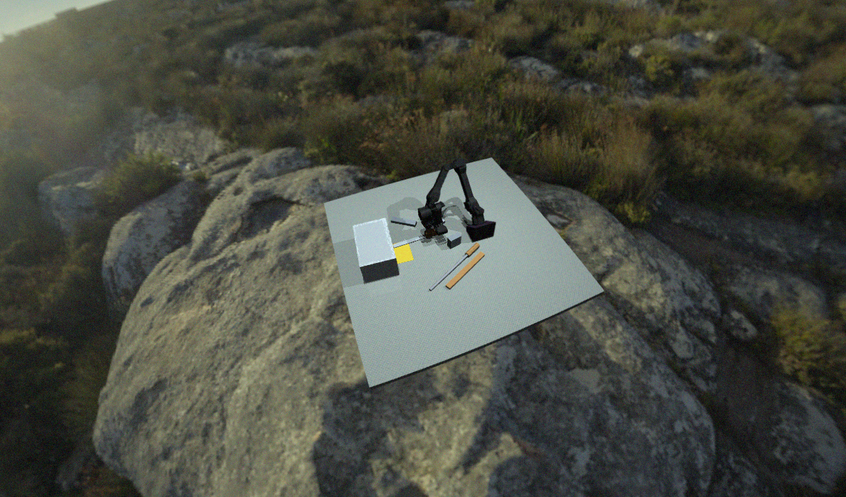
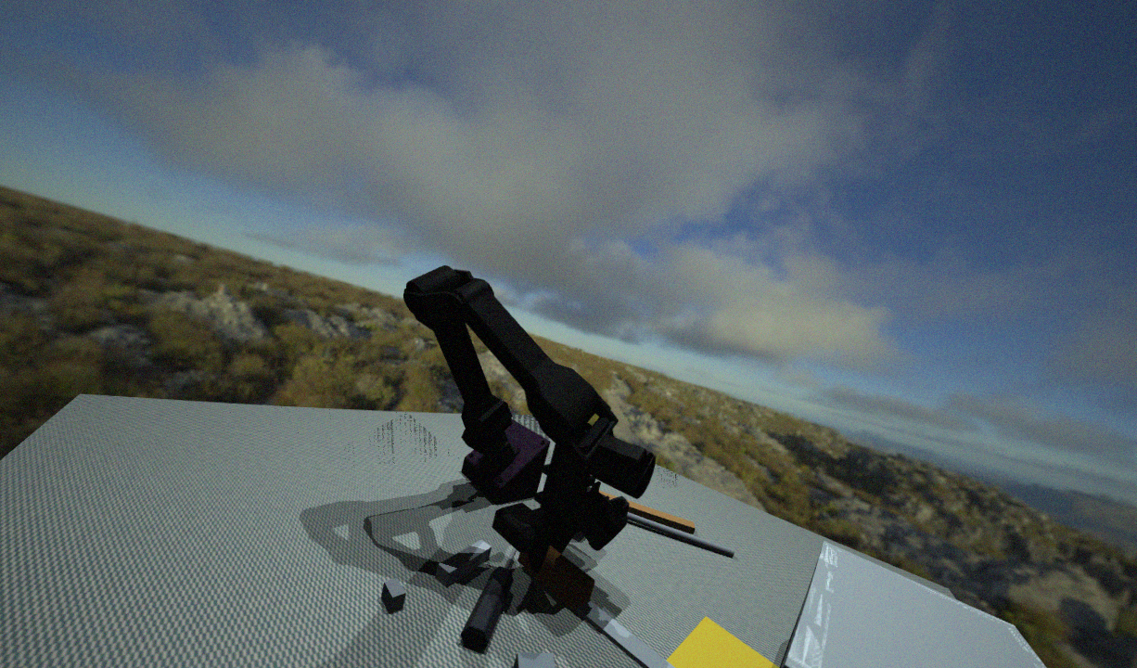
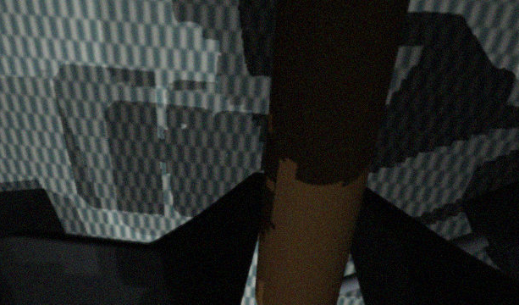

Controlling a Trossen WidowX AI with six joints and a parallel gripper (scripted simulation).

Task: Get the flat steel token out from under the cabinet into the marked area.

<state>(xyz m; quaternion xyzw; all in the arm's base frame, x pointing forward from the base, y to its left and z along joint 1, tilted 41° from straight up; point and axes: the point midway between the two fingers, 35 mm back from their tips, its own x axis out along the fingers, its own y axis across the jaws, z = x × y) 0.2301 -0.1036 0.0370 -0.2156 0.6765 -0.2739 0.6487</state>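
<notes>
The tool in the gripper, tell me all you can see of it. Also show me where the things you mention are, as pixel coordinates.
The tool (image 1: 408,241) (image 2: 626,641) (image 3: 311,237) has a brown, wood-like handle and a long, thin, pale grey shank that looks like metal. The handle is clamped between the fingers of the gripper (image 2: 555,572) (image 3: 311,212). The shank reaches from there towards the white-topped cabinet (image 1: 375,242) (image 2: 913,619), passing beside the yellow area (image 1: 404,254) (image 2: 718,648). Its far tip cannot be made out.

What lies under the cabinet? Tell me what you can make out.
Nothing under the cabinet can be made out; its body covers that space. The token is not visible.
</notes>
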